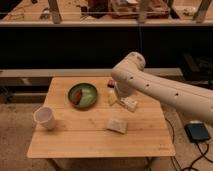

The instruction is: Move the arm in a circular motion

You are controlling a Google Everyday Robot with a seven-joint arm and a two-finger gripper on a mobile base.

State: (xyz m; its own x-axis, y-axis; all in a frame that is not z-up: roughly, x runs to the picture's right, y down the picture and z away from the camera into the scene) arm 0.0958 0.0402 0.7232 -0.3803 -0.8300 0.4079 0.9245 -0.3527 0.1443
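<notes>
Over the wooden desk [90, 142] hangs the thick cream-white arm [165, 90], end effector [127, 102] well above it, state unclear. Circle progress I cannot judge.

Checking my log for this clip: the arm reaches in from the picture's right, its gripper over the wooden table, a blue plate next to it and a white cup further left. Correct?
One slip: the plate is green, not blue, as the camera view shows. The rest holds: the arm comes from the picture's right, the gripper over the wooden table, the white cup further left.
</notes>
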